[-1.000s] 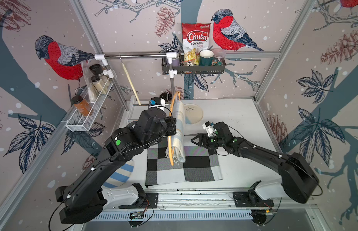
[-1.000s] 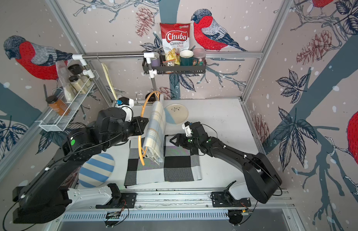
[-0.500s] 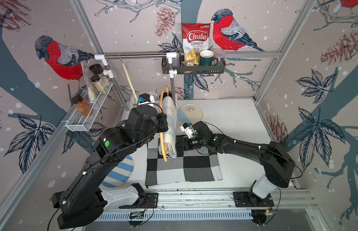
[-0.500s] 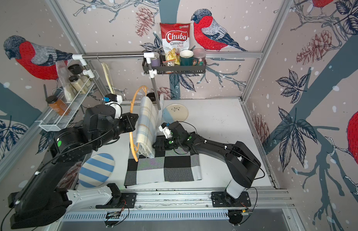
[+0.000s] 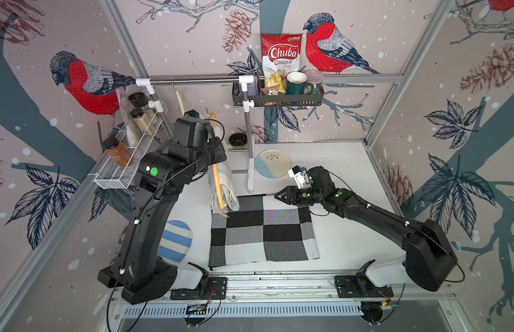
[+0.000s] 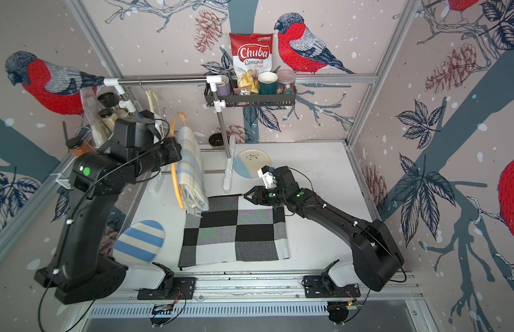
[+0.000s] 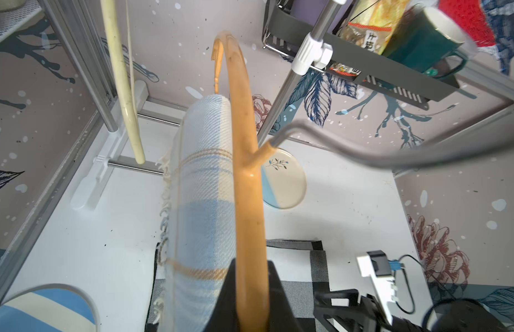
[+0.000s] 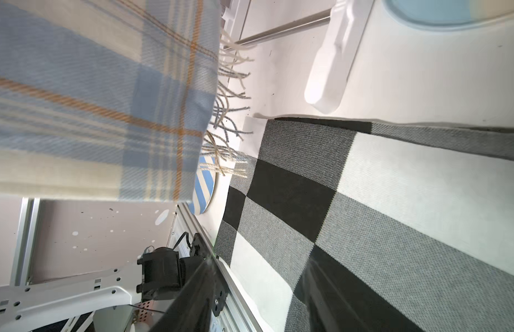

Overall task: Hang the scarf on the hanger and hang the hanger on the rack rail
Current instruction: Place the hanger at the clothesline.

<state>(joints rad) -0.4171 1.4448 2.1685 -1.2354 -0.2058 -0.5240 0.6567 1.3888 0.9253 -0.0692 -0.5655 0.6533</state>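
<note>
My left gripper [image 5: 215, 161] [image 6: 175, 153] [image 7: 251, 266] is shut on the orange hanger [image 5: 217, 184] [image 6: 173, 175] [image 7: 247, 201], holding it upright above the table's back left. A pale blue and cream plaid scarf [image 5: 226, 186] [image 6: 190, 172] [image 7: 201, 201] [image 8: 92, 100] is draped over the hanger, its fringed ends hanging just above the mat's corner. In the left wrist view the hanger's grey metal hook [image 7: 365, 155] sticks out sideways. My right gripper [image 5: 276, 197] [image 6: 245, 197] [image 8: 258, 287] stands open and empty over the mat's back edge, right of the scarf and apart from it.
A checkered mat [image 5: 261, 230] lies mid-table. Behind runs a steel rail [image 5: 198, 82] with a cream hanger [image 5: 179, 100] on it, and an upright pole [image 5: 249, 143]. A black basket [image 5: 278, 100], a plate [image 5: 273, 163], a striped plate [image 5: 175, 238] and a wire rack [image 5: 115, 175] surround.
The left arm has carried the hanger and scarf leftward and back, toward the rail. The right gripper reached in to the scarf, then drew back to the right with its fingers apart.
</note>
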